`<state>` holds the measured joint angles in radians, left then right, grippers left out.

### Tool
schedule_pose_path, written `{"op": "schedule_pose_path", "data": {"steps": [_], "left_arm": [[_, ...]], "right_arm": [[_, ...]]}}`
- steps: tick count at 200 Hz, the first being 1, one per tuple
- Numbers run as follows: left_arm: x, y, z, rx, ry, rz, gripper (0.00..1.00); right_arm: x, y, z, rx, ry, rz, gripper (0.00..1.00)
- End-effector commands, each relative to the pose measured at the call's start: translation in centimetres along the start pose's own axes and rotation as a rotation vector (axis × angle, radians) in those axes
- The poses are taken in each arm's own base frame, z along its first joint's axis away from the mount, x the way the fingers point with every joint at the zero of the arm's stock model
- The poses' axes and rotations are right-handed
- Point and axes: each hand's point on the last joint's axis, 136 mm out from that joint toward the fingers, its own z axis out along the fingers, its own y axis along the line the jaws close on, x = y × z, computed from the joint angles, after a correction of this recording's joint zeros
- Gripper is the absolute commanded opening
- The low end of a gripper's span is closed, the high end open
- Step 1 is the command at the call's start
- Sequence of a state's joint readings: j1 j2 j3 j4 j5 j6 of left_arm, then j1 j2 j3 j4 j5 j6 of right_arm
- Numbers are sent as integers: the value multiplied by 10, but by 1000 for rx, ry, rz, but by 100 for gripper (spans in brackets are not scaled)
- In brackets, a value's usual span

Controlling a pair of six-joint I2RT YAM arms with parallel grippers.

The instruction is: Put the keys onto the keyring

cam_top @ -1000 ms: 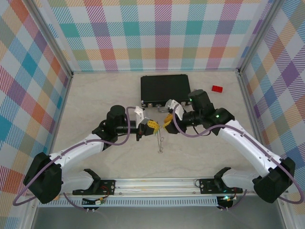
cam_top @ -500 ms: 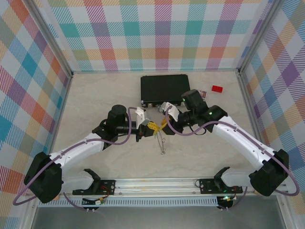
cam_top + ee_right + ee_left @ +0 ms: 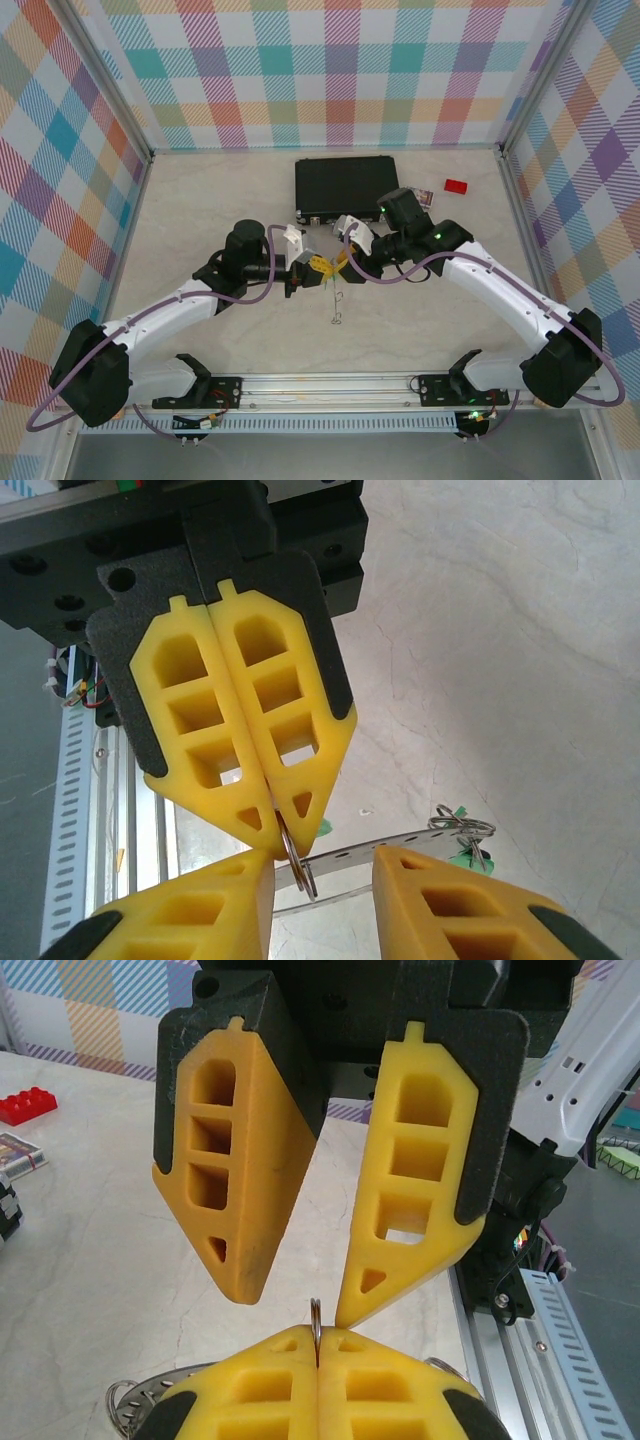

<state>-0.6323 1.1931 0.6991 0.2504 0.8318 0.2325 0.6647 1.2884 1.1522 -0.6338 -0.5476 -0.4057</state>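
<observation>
Keyring [image 3: 350, 858], one; black case [image 3: 345, 185], one.

Thin grey metal, faintly shiny, for the keyring [image 3: 340, 857]. Matt yellow plastic, slightly grainy, on the left gripper [image 3: 277, 825] fingers [image 3: 250, 710]. Smooth stone-look table [image 3: 480, 630]; glossy red plastic block [image 3: 25, 1107]; matt black case [image 3: 345, 185].

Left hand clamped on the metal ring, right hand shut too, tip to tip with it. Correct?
One thing is off: the right hand is open, not shut. The left wrist view shows its fingers spread apart. The left hand is clamped on the metal ring, and the two hands do meet tip to tip.
</observation>
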Motion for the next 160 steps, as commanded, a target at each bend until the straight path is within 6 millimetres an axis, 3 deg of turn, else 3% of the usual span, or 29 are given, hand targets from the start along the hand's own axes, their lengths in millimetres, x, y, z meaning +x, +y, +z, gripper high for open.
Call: {"op": "schedule_pose_path", "data": {"steps": [1, 111, 160], "left_arm": [[-29, -13, -6, 36, -75, 86, 0], [-27, -13, -6, 37, -66, 83, 0], [-27, -15, -5, 53, -63, 79, 0]], "right_arm": [[7, 12, 6, -66, 20, -12, 32], [16, 3, 0, 19, 65, -16, 29], [14, 8, 0, -3, 45, -20, 29]]}}
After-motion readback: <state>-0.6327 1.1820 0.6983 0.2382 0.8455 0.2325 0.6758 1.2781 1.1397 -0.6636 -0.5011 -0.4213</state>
